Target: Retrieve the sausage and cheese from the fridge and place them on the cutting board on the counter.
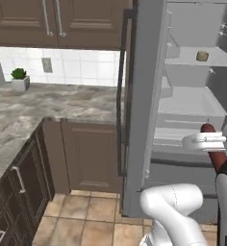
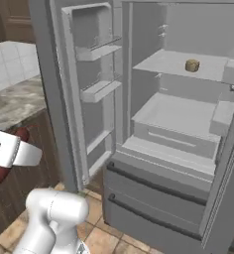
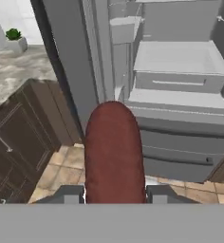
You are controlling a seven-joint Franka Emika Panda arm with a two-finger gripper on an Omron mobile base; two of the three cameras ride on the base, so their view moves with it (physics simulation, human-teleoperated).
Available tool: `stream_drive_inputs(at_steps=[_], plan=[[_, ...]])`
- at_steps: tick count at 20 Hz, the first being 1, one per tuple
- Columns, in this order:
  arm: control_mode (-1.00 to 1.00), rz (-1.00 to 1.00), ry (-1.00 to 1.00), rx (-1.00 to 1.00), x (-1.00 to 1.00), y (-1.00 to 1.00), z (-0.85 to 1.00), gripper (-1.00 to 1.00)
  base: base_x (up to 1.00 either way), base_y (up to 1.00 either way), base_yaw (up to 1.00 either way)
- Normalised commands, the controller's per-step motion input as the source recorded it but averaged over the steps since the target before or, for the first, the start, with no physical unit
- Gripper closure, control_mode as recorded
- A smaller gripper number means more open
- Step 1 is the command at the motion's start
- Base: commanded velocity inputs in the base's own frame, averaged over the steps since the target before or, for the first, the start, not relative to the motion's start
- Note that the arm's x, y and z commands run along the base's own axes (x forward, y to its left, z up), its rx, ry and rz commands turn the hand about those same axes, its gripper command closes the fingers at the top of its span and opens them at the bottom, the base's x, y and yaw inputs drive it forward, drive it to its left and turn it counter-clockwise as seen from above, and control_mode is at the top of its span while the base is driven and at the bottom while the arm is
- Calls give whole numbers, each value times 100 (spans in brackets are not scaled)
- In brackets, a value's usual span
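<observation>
Fingers [image 3: 69, 193] pinch the sausage [image 3: 114, 152] around its middle, so it juts forward, clear of the fridge [image 2: 158, 163] drawers. The cheese [image 2: 192, 65] sits on an upper shelf [image 2: 173, 62]. Judged: open floor [image 1: 81, 216] and the counter [image 1: 38, 103] leftward allow a swing past the door [image 1: 142, 96] edge.

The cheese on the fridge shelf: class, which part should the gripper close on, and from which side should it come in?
Grip the cheese across its curved side wall, coming in level from the open front of the fridge. It sits flat and squat on an upper shelf, so room overhead looks limited. The gripper must first set down the sausage.
</observation>
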Motion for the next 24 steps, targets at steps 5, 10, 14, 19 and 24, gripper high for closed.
stream_drive_inputs(at_steps=[5,10,14,19,24], plan=[[100,0,0,0,0,0,0,100,-63,70,92],[100,0,0,0,0,0,0,100,-22,22,100],[100,0,0,0,0,0,0,100,-17,2,100],[100,0,0,0,0,0,0,100,-20,0,100],[100,0,0,0,0,0,0,100,-19,0,100]])
